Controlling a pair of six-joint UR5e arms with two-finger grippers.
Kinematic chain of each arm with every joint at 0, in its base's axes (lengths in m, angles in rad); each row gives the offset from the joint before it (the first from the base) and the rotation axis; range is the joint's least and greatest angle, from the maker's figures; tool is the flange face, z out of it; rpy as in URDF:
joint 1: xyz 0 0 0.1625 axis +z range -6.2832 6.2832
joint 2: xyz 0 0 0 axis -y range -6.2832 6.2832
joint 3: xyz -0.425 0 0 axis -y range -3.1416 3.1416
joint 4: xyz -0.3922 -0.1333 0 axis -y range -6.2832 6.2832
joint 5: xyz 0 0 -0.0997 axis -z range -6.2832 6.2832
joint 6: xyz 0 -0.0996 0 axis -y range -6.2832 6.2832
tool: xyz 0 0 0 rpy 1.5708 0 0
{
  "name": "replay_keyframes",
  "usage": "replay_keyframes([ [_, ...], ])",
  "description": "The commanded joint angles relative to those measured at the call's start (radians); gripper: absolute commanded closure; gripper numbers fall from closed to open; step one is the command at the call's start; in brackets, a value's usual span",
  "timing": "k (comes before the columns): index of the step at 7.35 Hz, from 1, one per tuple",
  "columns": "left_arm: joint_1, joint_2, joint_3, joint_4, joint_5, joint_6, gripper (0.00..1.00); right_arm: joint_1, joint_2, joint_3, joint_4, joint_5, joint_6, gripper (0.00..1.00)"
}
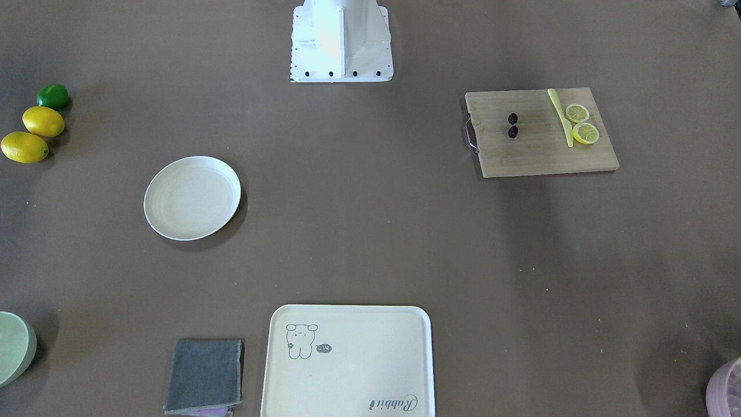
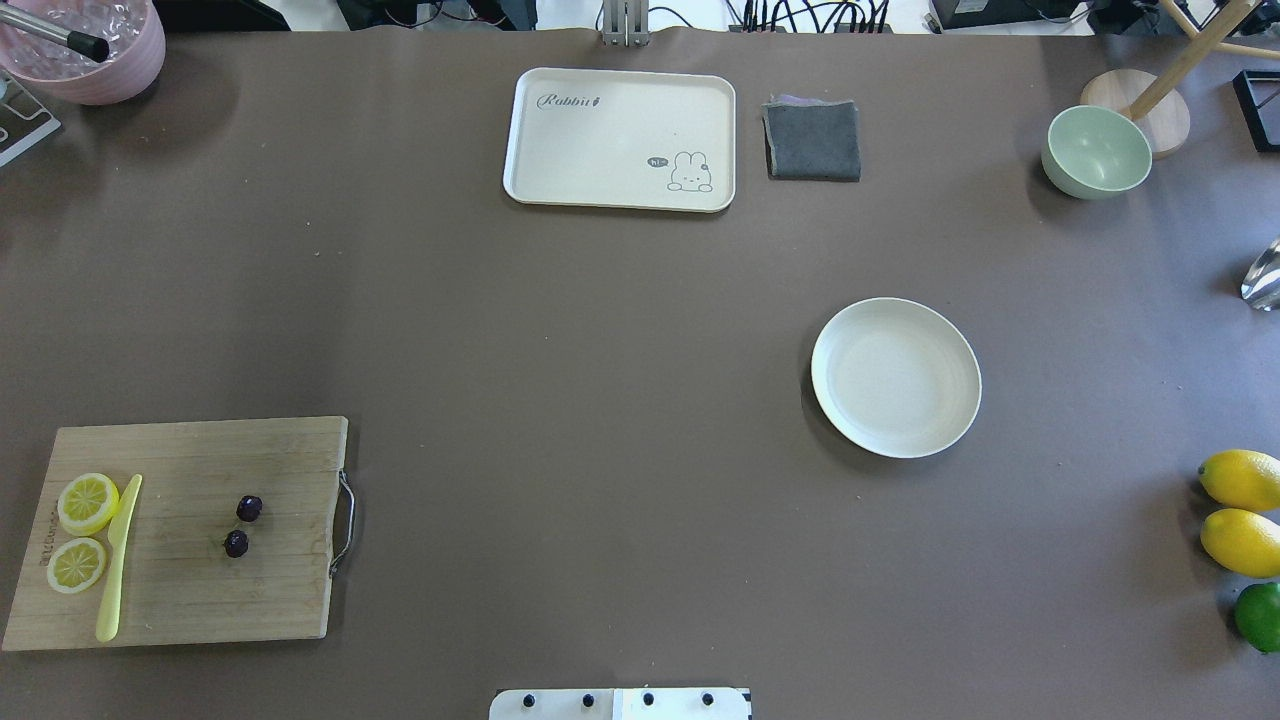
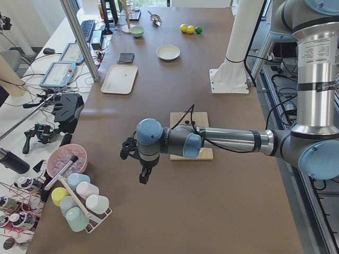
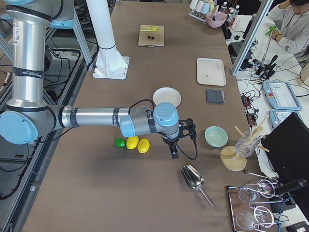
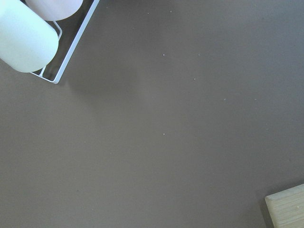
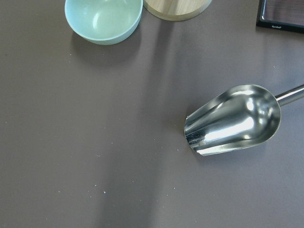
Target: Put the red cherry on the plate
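Observation:
The red cherry (image 1: pixel 513 125) is a pair of tiny dark ovals lying on a wooden cutting board (image 1: pixel 532 150), on the robot's left side; overhead the cherry (image 2: pixel 242 526) lies near the board's handle. The round cream plate (image 2: pixel 895 377) sits bare on the robot's right side. My left gripper (image 3: pixel 143 175) hangs over the table's left end, beyond the board, well away from the cherry. My right gripper (image 4: pixel 174 152) hangs over the right end, between the lemons and the green bowl. Both show only in side views, so I cannot tell whether they are open or shut.
On the board lie two lemon slices (image 2: pixel 82 532) and a yellow knife (image 2: pixel 118 558). A cream tray (image 2: pixel 620 138) and grey cloth (image 2: pixel 812 140) sit at the far edge. A green bowl (image 2: pixel 1096 152), lemons (image 2: pixel 1240 510), a lime (image 2: pixel 1260 616) and a metal scoop (image 6: pixel 232 121) crowd the right end.

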Motion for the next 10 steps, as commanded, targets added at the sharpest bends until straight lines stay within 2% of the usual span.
replay_keyframes([
  [1,-0.013,0.038,-0.013,-0.019,-0.045,0.011,0.02,0.005,-0.03,0.0,0.007,0.003,-0.009,0.0],
  [3,-0.019,0.043,-0.025,-0.036,-0.083,0.011,0.02,0.004,-0.03,0.0,0.009,0.004,-0.007,0.0],
  [5,-0.019,0.054,-0.006,-0.091,-0.08,0.008,0.02,0.002,-0.032,-0.003,0.009,0.047,-0.006,0.0],
  [10,-0.015,0.051,-0.039,-0.096,-0.083,0.003,0.02,-0.001,-0.027,0.001,0.01,0.053,-0.003,0.0],
])
